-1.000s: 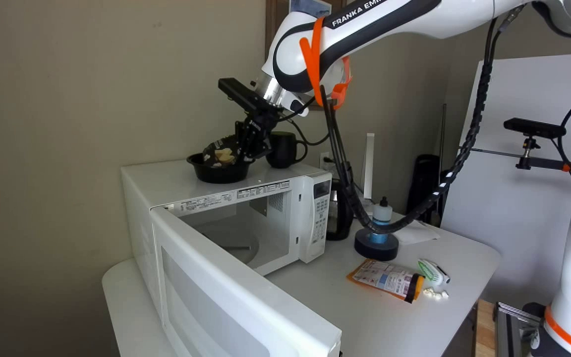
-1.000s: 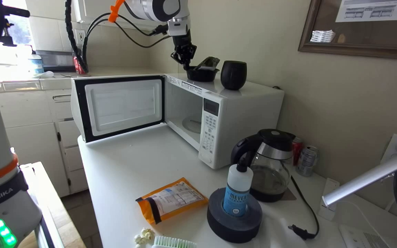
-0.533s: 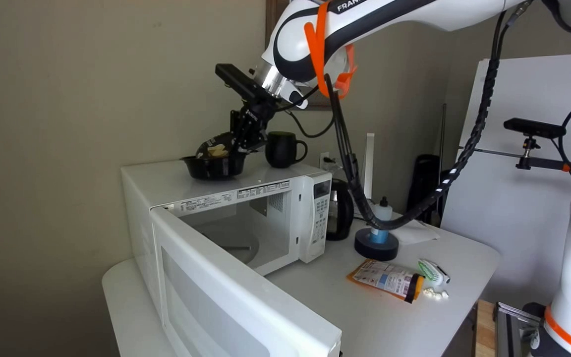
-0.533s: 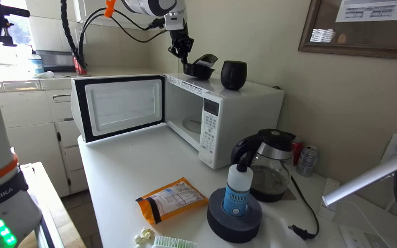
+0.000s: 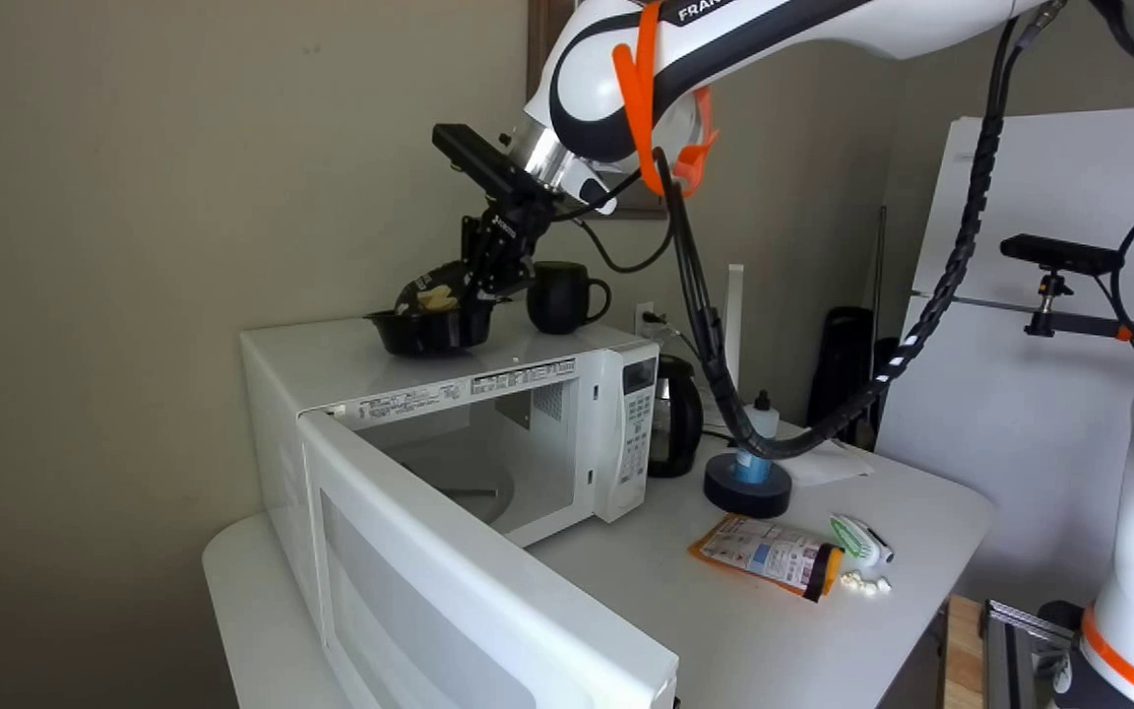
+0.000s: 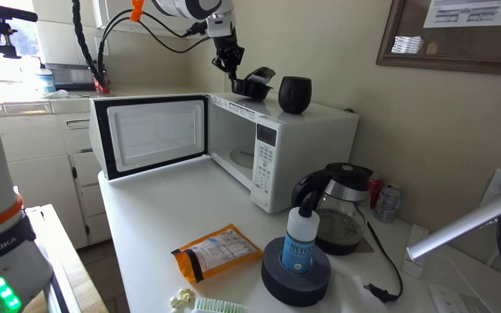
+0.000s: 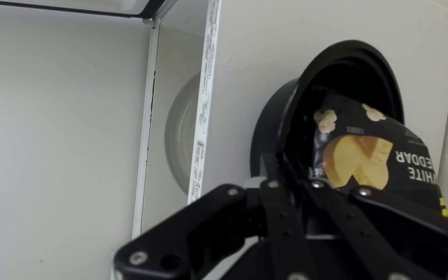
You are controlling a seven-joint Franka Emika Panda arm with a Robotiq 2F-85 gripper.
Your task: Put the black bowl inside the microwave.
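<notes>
The black bowl [image 5: 426, 336] is over the white microwave's top and holds a black bag with a yellow cheese picture. It also shows in an exterior view [image 6: 255, 90], tilted with the gripped side higher, and in the wrist view [image 7: 358, 77]. My gripper [image 5: 476, 293] is shut on the bowl's rim; its fingertips [image 7: 280, 161] straddle the rim in the wrist view. I cannot tell whether the bowl's far edge touches the top. The microwave [image 5: 282, 423] has its door [image 6: 155, 134] wide open; the turntable [image 6: 242, 157] shows inside.
A black handled mug [image 5: 557, 298] stands on the microwave top close beside the bowl. The wall is behind. On the table are a glass kettle [image 6: 342, 217], a soap bottle [image 6: 298, 243] on a dark round object [image 6: 296, 287], an orange pouch [image 6: 218, 252], and a brush [image 6: 220, 306].
My gripper has moved up slightly, with the bowl. The bowl has gone from level to tilted, its gripped side raised. Between half a second ago and now it barely moves.
</notes>
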